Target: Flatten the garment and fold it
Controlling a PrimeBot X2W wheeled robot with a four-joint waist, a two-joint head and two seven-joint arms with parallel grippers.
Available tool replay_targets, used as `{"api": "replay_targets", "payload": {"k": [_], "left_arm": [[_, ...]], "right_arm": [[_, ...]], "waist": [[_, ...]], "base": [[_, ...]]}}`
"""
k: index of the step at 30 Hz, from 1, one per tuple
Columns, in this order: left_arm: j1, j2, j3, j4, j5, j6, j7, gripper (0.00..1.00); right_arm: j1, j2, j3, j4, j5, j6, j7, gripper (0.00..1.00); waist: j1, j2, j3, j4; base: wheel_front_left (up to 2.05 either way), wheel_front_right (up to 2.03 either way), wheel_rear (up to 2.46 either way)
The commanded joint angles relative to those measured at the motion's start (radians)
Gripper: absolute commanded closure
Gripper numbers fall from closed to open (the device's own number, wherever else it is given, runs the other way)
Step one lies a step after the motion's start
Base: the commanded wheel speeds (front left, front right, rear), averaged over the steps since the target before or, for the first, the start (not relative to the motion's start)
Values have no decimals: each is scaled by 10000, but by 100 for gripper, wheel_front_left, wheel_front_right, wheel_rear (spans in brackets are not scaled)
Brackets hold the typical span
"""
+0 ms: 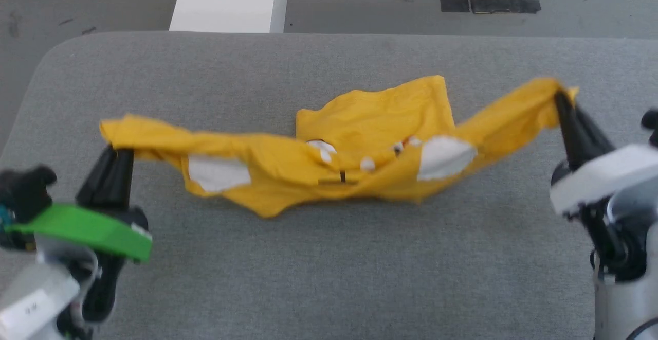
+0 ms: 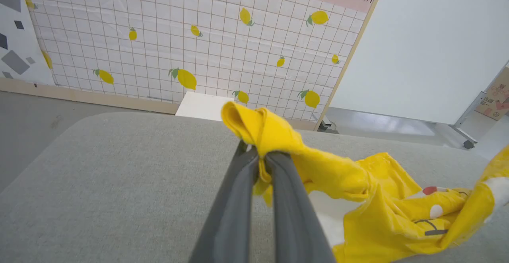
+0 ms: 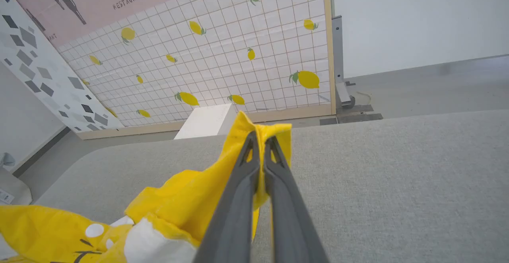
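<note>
The garment [image 1: 360,139], a bright yellow T-shirt with white patches and black lines, hangs stretched and twisted across the grey table [image 1: 329,268], its middle sagging onto the surface. My left gripper [image 1: 119,150] is shut on its left end, and the left wrist view shows yellow cloth [image 2: 258,129] bunched over the left gripper [image 2: 260,155]. My right gripper [image 1: 560,98] is shut on the garment's right end, lifted about as high. In the right wrist view the right gripper [image 3: 261,143] pinches a yellow edge [image 3: 274,135].
A white box [image 1: 231,0] stands on the floor beyond the table's far edge. A lemon-print tiled panel [image 2: 179,36] and a white wall stand behind. Bare grey table surface lies in front of and beside the garment.
</note>
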Motion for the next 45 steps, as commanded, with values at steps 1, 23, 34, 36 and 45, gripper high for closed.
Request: {"api": "replay_targets", "payload": {"k": [1, 23, 34, 36, 45], "left_arm": [[-589, 26, -17, -34, 106, 57, 196, 100], [-9847, -436, -456, 3797, 965, 86, 3026, 100], [-12326, -419, -204, 5655, 1511, 65, 2269, 100], [-12631, -464, -218, 5814, 1513, -6, 2248, 100], [-13290, -928, -222, 6403, 1407, -470, 1404, 100]], "right_arm": [[-559, 5, 56, 60, -7, -13, -174, 100], [-9344, 6, 176, 4780, -2859, -13, -825, 100], [-11977, 6, -322, 6372, -4436, -13, -2111, 100], [-12311, 6, -391, 6571, -4644, -13, -2167, 100], [-13128, 7, -290, 7202, -5179, -13, -2623, 100]], "waist": [[0, 0, -47, -59], [0, 0, 963, -776], [0, 0, 1758, -1191], [0, 0, 1961, -1213], [0, 0, 2953, -1135]], "base": [[0, 0, 0], [0, 0, 0], [0, 0, 0], [0, 0, 0], [0, 0, 0]]}}
